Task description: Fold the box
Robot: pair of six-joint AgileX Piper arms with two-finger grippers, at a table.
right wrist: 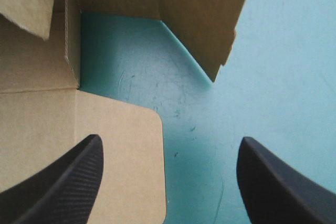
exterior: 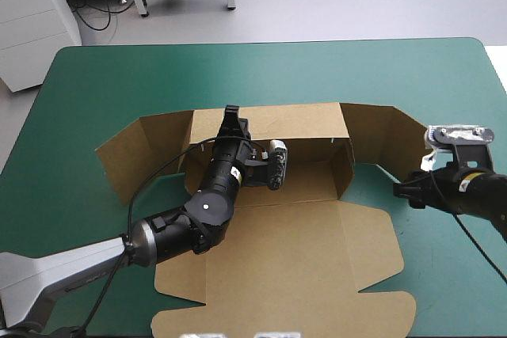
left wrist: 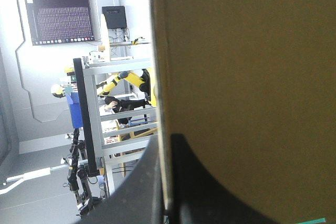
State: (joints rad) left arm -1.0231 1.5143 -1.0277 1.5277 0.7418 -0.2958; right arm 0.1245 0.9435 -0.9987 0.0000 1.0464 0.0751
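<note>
We see the box (exterior: 317, 259) in the middle of the table, on the teal-green cover (exterior: 95, 77). It is half formed: its big front sheet lies flat toward the near edge, and its back wall (exterior: 293, 120) stands up.

At the left, a side wing (exterior: 139, 156) of the board is raised and leans outward, with its outer end toward the table's left edge. Next to it, the left gripper (exterior: 231, 120) reaches in over the flat sheet to the top edge of the back wall, near that wall's left end. In the left wrist view its black fingers (left wrist: 210, 192) are pressed nearly together with the wall's edge between them, so it is pinching the box (left wrist: 247, 66). The brown board fills the right half of the view ahead of it.

Further right, a short inner wall (exterior: 342, 168) stands at the right end of the tray part, and beyond it the right wing (exterior: 384, 136) is raised as well.

At the far right, the right gripper (exterior: 405, 190) is well above the cover, just beside the box's right side. In the right wrist view the right gripper (right wrist: 170, 145) is spread wide. Between its fingers (right wrist: 63, 182) we see the bare cover (right wrist: 283, 51) and a rounded corner of flat board (right wrist: 121, 150) that lies partly under one finger. A raised flap stands ahead of it.
</note>
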